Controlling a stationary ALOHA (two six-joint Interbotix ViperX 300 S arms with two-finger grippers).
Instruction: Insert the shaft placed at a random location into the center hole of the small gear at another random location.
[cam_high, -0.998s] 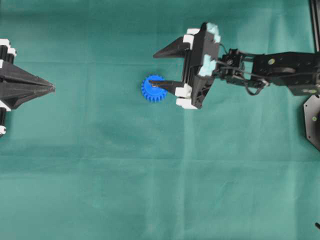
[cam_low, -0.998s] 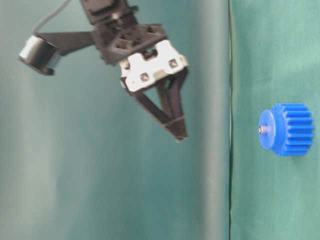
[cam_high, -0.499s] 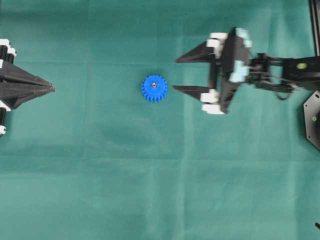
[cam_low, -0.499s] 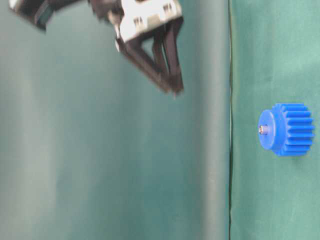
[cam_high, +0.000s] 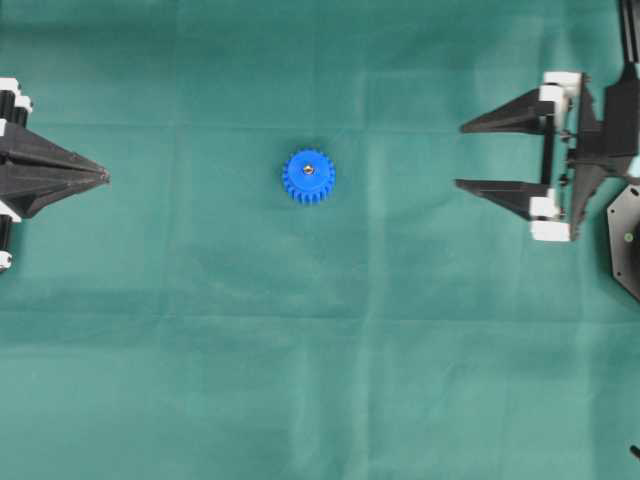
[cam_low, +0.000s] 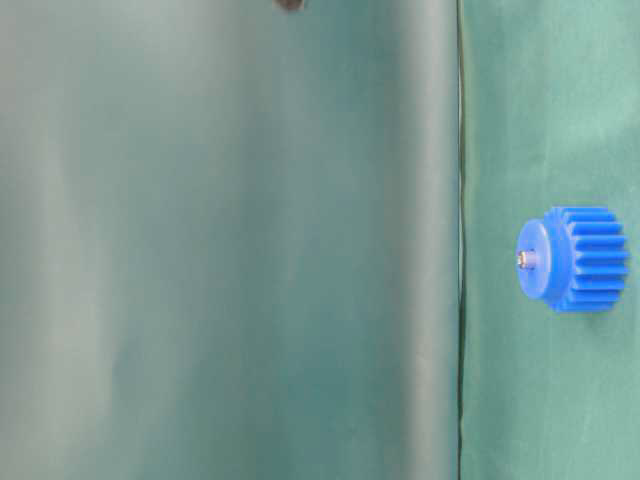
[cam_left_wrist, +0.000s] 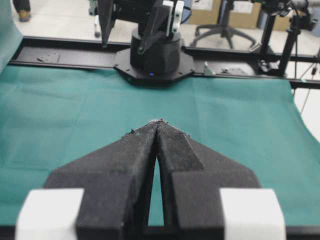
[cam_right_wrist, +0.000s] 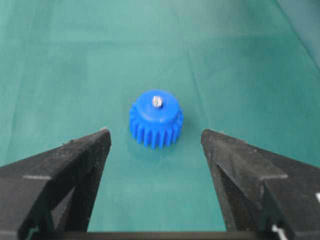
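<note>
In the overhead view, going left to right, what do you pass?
Left gripper with its fingers shut, at the left edge → small gear with the shaft standing in its center hole → right gripper, fingers open, at the right edge.

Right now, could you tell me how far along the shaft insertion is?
It looks done: the shaft stands in the center hole of the small gear, its silvery tip showing above the hub. Nothing is in hand: the right claw is open and well clear of the gear, and the left claw is shut at the cloth's edge. Nothing appears left.
</note>
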